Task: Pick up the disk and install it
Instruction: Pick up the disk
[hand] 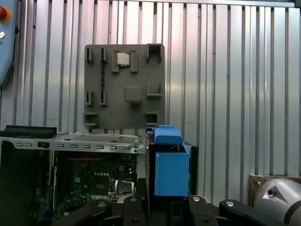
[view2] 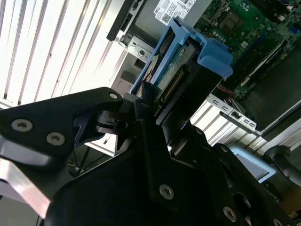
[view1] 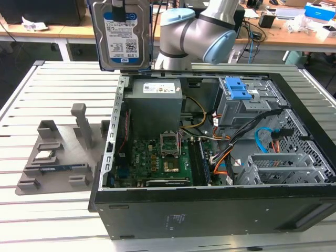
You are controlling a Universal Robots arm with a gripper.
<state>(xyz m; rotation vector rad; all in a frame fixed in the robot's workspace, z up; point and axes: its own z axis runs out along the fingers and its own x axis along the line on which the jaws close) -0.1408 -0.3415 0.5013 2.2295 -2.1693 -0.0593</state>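
Observation:
The disk [view1: 122, 38], a silver hard drive with a white-and-blue label and blue side rails, hangs upright in the air above the back left corner of the open computer case [view1: 210, 215]. My gripper [view1: 119, 7] is shut on its top edge. In the second wrist view the black fingers [view2: 143, 106] clamp the disk's [view2: 181, 63] connector end, with its blue bracket over the motherboard. In the first wrist view the disk's blue bracket [hand: 169, 165] sticks out from the gripper [hand: 162, 207], above the case edge.
A grey drive cage with a blue latch [view1: 239, 88] sits at the case's back right. Cables cross the middle beside the motherboard [view1: 157, 157]. On the slatted table at the exterior view's left lies a grey parts holder [view1: 79, 136] with a small chip [view1: 44, 156].

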